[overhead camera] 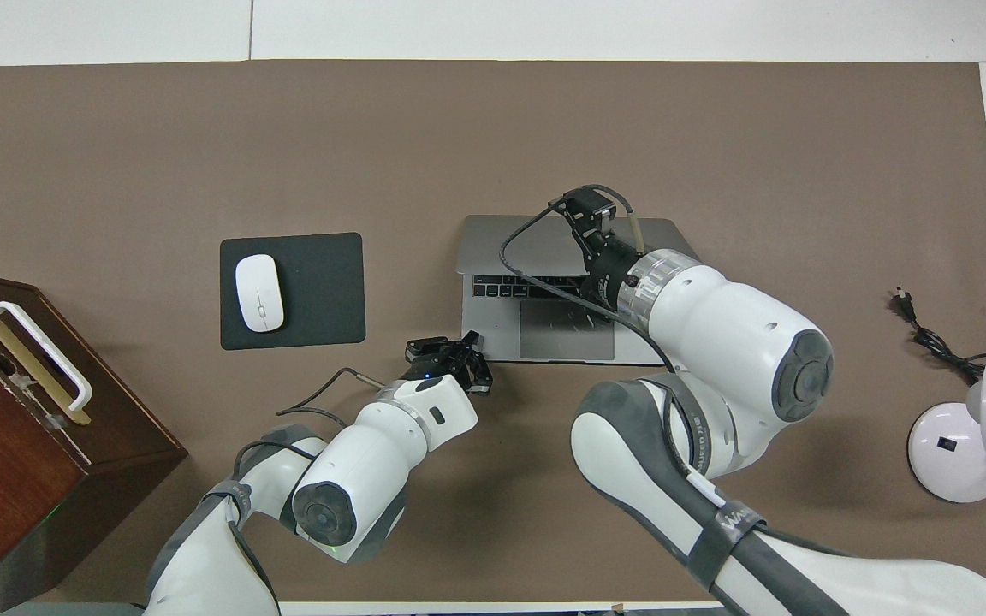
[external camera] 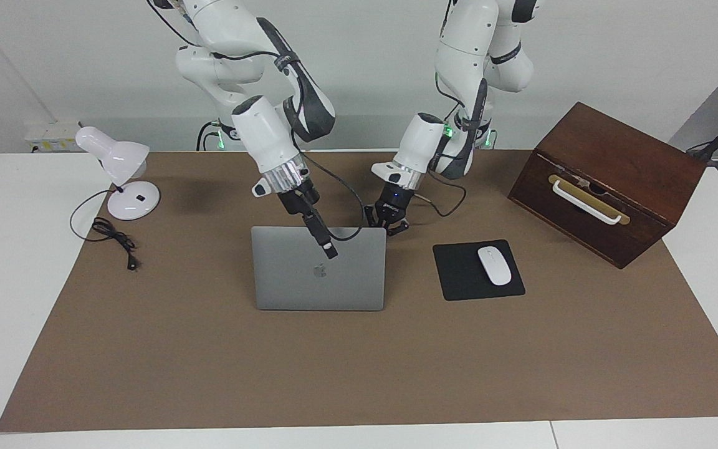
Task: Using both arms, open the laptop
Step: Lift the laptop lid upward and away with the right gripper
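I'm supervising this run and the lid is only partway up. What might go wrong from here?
1. The right end effector is at the raised edge of the laptop lid; if it slips, the lid may drop shut.
2. The shut left end effector sits at just one corner of the base, so the base might pivot or lift as the lid swings.
3. The right arm's cable hangs over the keyboard and could snag.

The right arm [overhead camera: 715, 359] hides part of the laptop [overhead camera: 510, 257] keyboard from overhead; the wooden box [overhead camera: 22, 428] is cut by that frame's edge; whether the right gripper [external camera: 328, 249] touches the lid is unclear
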Controlling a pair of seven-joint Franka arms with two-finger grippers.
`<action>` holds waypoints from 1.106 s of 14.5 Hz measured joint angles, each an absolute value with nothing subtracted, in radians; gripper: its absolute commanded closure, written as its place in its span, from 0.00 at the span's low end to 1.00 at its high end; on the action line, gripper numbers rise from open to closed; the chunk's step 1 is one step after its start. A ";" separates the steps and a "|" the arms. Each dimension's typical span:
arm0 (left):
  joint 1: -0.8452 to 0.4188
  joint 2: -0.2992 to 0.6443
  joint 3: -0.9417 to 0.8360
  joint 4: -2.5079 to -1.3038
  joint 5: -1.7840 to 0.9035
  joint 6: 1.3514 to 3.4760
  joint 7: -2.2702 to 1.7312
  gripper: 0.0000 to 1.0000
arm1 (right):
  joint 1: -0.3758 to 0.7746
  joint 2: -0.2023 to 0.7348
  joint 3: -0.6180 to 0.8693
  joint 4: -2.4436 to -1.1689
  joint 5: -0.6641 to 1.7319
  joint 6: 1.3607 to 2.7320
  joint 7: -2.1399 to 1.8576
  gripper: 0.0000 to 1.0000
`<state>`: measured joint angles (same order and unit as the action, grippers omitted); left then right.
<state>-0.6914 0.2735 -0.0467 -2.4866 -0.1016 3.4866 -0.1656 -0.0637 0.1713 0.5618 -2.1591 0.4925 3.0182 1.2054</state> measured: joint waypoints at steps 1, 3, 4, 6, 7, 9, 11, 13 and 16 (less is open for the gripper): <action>-0.691 0.274 -0.047 -2.487 -0.102 3.487 -0.162 1.00 | -0.064 0.176 0.550 -2.133 0.492 2.992 1.203 0.00; -0.692 0.274 -0.047 -2.487 -0.102 3.487 -0.158 1.00 | -0.065 0.180 0.516 -2.061 0.492 2.892 1.186 0.00; -0.692 0.274 -0.047 -2.487 -0.102 3.487 -0.156 1.00 | -0.068 0.182 0.501 -2.026 0.492 2.850 1.172 0.00; -0.692 0.274 -0.047 -2.487 -0.102 3.487 -0.155 1.00 | -0.072 0.184 0.488 -1.986 0.492 2.819 1.149 0.00; -0.692 0.274 -0.047 -2.487 -0.102 3.487 -0.155 1.00 | -0.072 0.186 0.486 -1.978 0.492 2.818 1.135 0.00; -0.692 0.274 -0.047 -2.487 -0.102 3.487 -0.155 1.00 | -0.072 0.194 0.485 -1.970 0.492 2.818 1.104 0.00; -0.692 0.274 -0.047 -2.487 -0.102 3.487 -0.154 1.00 | -0.072 0.204 0.480 -1.958 0.492 2.818 1.093 0.00; -0.692 0.274 -0.047 -2.487 -0.102 3.487 -0.154 1.00 | -0.072 0.216 0.475 -1.939 0.492 2.818 1.090 0.00; -0.692 0.274 -0.047 -2.487 -0.102 3.487 -0.153 1.00 | -0.073 0.243 0.466 -1.906 0.492 2.818 1.059 0.00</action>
